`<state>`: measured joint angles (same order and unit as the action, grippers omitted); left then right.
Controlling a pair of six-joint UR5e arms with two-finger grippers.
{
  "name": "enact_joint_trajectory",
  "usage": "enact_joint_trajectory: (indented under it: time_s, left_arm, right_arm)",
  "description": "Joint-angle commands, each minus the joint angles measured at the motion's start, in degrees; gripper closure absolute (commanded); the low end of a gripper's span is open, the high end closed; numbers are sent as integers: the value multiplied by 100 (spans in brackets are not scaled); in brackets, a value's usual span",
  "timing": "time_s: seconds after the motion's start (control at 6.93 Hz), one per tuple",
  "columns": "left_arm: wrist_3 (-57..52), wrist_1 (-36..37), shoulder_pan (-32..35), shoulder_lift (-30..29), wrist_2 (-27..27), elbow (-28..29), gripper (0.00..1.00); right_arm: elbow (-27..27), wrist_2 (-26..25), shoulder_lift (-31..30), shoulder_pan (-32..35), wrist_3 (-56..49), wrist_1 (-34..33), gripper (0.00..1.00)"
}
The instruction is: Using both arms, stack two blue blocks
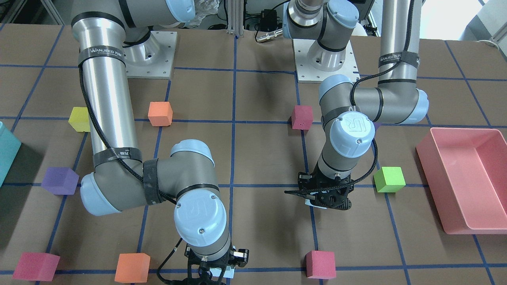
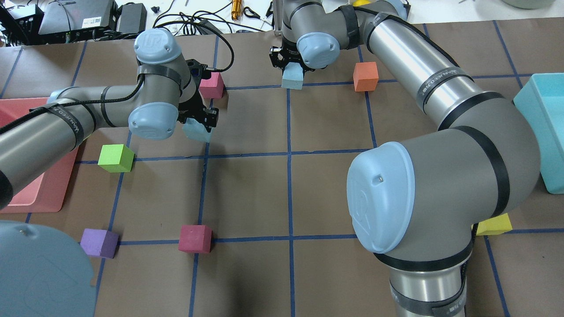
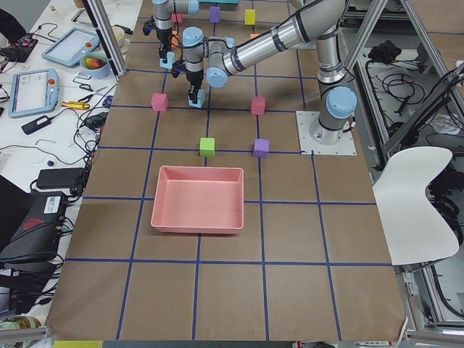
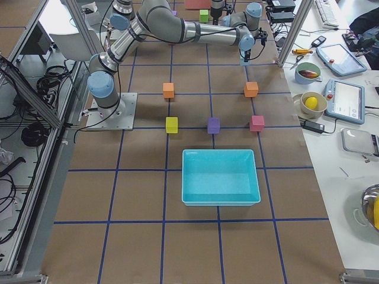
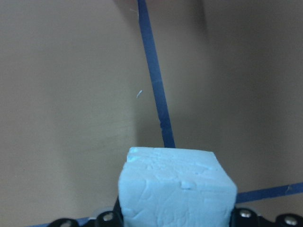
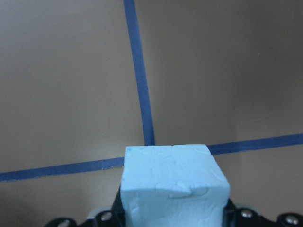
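My left gripper (image 2: pixel 198 124) is shut on a pale blue block (image 2: pixel 195 132) and holds it just above the table, left of centre, next to a blue tape line. The left wrist view shows this block (image 5: pixel 175 189) between the jaws. My right gripper (image 2: pixel 291 66) is shut on the second pale blue block (image 2: pixel 293 79) at the far middle of the table. That block (image 6: pixel 173 187) fills the bottom of the right wrist view, over a crossing of tape lines. The two blocks are well apart.
A crimson cube (image 2: pixel 211 85) sits close behind my left gripper. An orange cube (image 2: pixel 365 76) lies right of my right gripper. Green (image 2: pixel 115 158), purple (image 2: pixel 99 242), crimson (image 2: pixel 195 238) and yellow (image 2: pixel 493 224) cubes lie nearer. A pink bin (image 2: pixel 26 193) stands at left, a teal bin (image 2: pixel 542 127) at right.
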<state>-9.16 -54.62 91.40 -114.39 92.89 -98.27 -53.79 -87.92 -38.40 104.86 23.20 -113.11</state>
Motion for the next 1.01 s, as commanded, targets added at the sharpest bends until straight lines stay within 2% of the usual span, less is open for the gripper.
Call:
enact_joint_trajectory:
  time_s: [0.0,0.14,0.29,0.43,0.72,0.87]
  left_arm:
    - [37,-739,0,-144,-43,744,100]
    - [46,-874,0,-258,-43,974,100]
    - [177,-928,9,-302,-156,1072,100]
    - [439,-937,9,-311,-262,1160,100]
    - [468,-1435,0,-416,-263,1685,100]
    - [555,-1681,18,-504,-271,1949,100]
  right_arm:
    - [53,11,192,87,-25,-9,95]
    - [45,11,227,88,-43,0,78]
    - [36,3,219,88,-70,26,20]
    - [36,-6,184,88,-79,270,0]
    - [44,11,9,79,-79,560,0]
    - [36,3,-262,27,-96,919,0]
